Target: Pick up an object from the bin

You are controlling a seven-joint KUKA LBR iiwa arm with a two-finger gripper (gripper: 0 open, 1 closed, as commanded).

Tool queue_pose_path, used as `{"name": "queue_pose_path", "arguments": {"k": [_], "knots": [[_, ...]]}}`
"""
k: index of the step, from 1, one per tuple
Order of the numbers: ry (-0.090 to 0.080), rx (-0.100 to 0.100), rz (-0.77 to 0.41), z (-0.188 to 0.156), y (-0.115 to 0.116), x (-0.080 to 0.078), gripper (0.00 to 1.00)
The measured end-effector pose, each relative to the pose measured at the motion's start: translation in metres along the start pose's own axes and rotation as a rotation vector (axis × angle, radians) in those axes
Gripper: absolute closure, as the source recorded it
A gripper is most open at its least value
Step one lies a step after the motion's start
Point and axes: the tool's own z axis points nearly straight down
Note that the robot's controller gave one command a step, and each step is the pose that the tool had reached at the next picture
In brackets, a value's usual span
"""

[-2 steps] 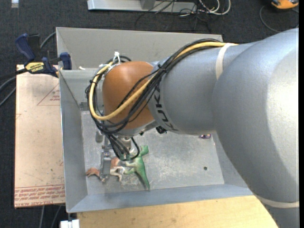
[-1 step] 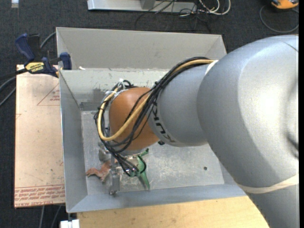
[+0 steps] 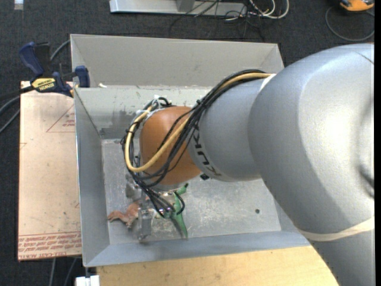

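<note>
The grey metal bin (image 3: 89, 171) has sloped walls and a scuffed flat floor. Two small things lie on the floor, both in the near-left part.

1. A reddish-brown piece (image 3: 121, 215), irregular in outline with short projections, lies flat just left of the gripper (image 3: 144, 226).
2. A green piece (image 3: 179, 221), long and narrow, lies just right of the gripper and runs towards the near wall.

The arm (image 3: 309, 136) enters from the right. Its orange cover (image 3: 168, 145) and looped cables (image 3: 134, 154) stand above the gripper. The gripper is low over the floor between the two pieces. Jaw state: cannot be told. Contact with either piece cannot be told.
</note>
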Motion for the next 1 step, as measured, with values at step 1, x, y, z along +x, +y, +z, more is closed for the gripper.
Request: {"name": "queue_pose_path", "arguments": {"k": [1], "knots": [[0.008, 0.0, -0.03, 0.0008, 0.0072, 0.0056, 0.0]]}}
